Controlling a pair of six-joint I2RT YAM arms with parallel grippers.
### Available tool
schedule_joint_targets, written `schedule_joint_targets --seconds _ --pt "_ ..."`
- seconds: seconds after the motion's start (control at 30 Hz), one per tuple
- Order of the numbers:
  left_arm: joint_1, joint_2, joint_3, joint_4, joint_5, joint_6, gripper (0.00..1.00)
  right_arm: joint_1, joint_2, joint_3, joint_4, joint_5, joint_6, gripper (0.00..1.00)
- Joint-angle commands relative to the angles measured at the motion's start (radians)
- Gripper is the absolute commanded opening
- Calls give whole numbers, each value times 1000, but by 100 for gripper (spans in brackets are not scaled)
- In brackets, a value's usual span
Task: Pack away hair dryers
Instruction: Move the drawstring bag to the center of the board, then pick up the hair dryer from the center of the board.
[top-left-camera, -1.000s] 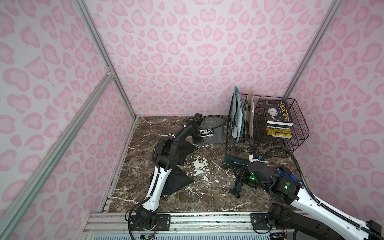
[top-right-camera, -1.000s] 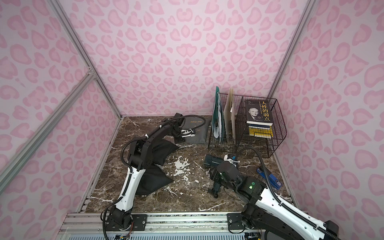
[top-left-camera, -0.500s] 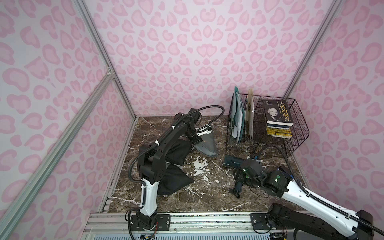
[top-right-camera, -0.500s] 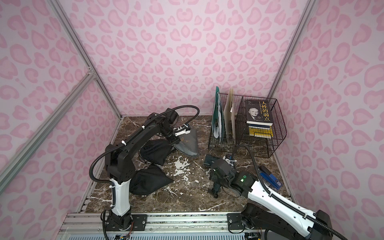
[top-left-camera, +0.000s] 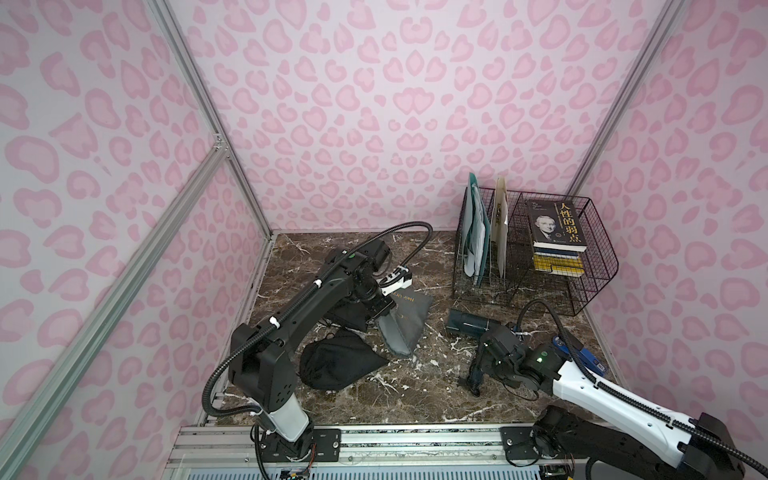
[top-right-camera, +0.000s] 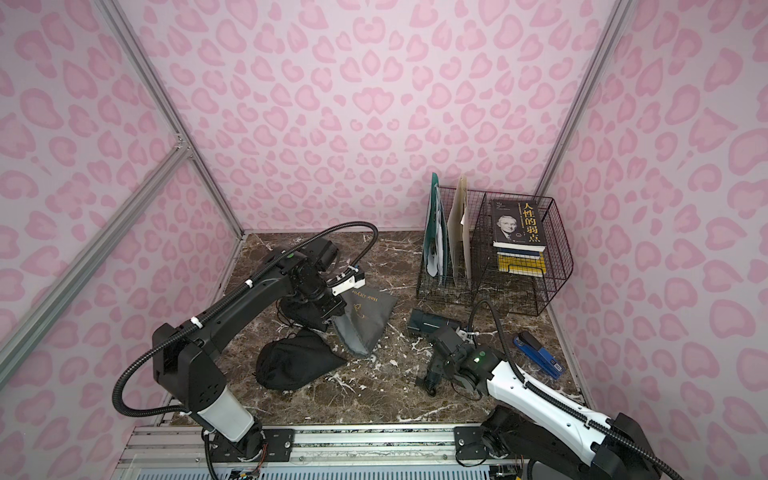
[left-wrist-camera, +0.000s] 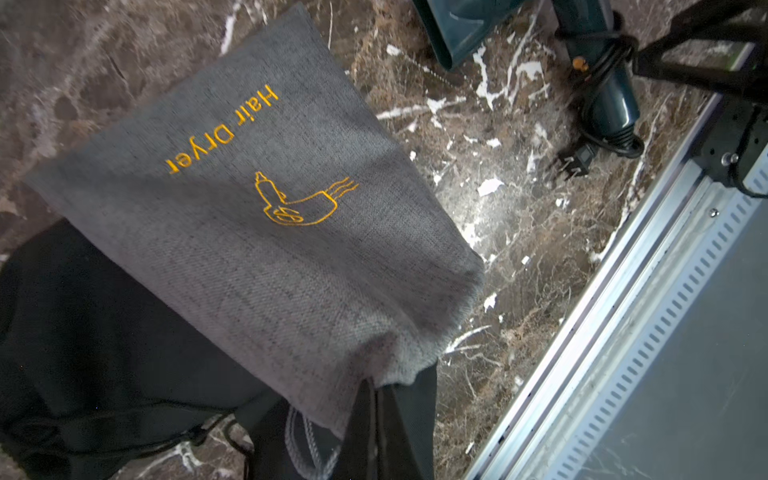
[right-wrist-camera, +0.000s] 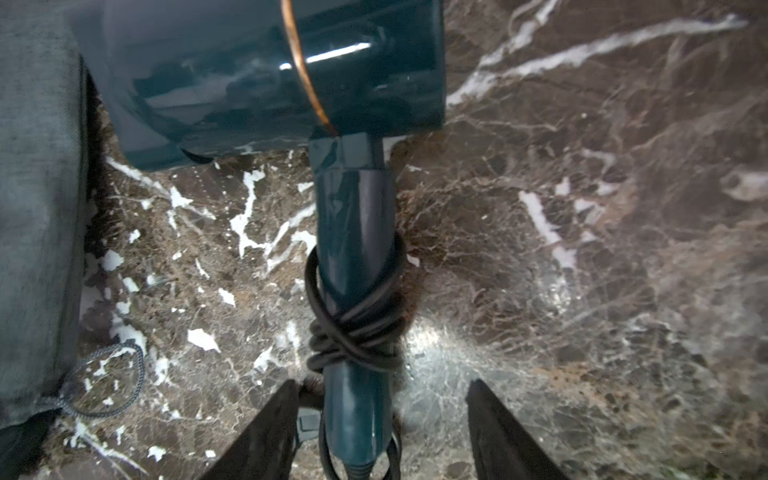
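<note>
Left gripper (left-wrist-camera: 376, 399): clenched on the mouth edge of the grey pouch (left-wrist-camera: 270, 208), just left of centre in both top views.
Grey pouch: pinched at its drawstring end and hanging slack from the jaws, with gold "Hair Dryer" lettering and a dryer outline on the face turned to the wrist camera. Middle of the frame in a top view (top-left-camera: 405, 328), low end near the marble – contact not clear.
Black pouch (top-left-camera: 336, 361): bulging, on the marble just left of and below the grey pouch in the frame, partly under it in the left wrist view.
Right gripper (right-wrist-camera: 382, 384): released, spread to either side of the handle's butt end – one finger (right-wrist-camera: 274, 428) close against the handle, the other well clear. Lower right of centre in both top views.
Hair dryer (right-wrist-camera: 353, 249): dark teal, lying flat on the marble tabletop (top-left-camera: 407, 395), outside any pouch. Right of centre in a top view (top-left-camera: 469, 324), barrel toward the wire rack, handle toward the near edge, thin coppery band round the barrel.
Cord (right-wrist-camera: 357, 332): black, wound and knotted round the handle.
Plug (left-wrist-camera: 575, 160): loose on the marble beside the handle's end.
Wire rack (top-left-camera: 590, 291): upper right of the floor by the back wall, with upright folders (top-left-camera: 476, 232) in the left part and stacked books (top-left-camera: 557, 224) in the right.
Blue stapler (top-right-camera: 538, 353): on the marble at the right edge, beside the right arm.
</note>
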Motion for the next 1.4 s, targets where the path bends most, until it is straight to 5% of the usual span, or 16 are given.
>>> schedule_joint_targets --seconds 0.0,0.37,0.6,0.77,0.9,1.1,1.27,1.37 --pt "1 -17 -65 46 -39 -19 2 -4 26 -7 2 13 -24 67" --pt "1 -106 -202 25 -64 9 3 -19 160 9 77 -11 -53 68" --pt "1 -122 -254 43 -76 34 23 -29 265 45 117 -25 -81 68" --pt "3 -152 -218 30 -76 50 66 -30 318 63 115 -5 -98 66" --pt "8 -186 -133 -13 -104 70 74 -40 364 66 119 1 -117 61" --pt "17 -224 39 -51 -122 42 75 -39 381 55 131 12 -132 41" --pt "18 -203 220 -79 -67 8 84 -40 316 29 157 9 -160 4" --pt "17 -171 304 -86 -14 -2 90 -21 238 21 203 0 -200 0"
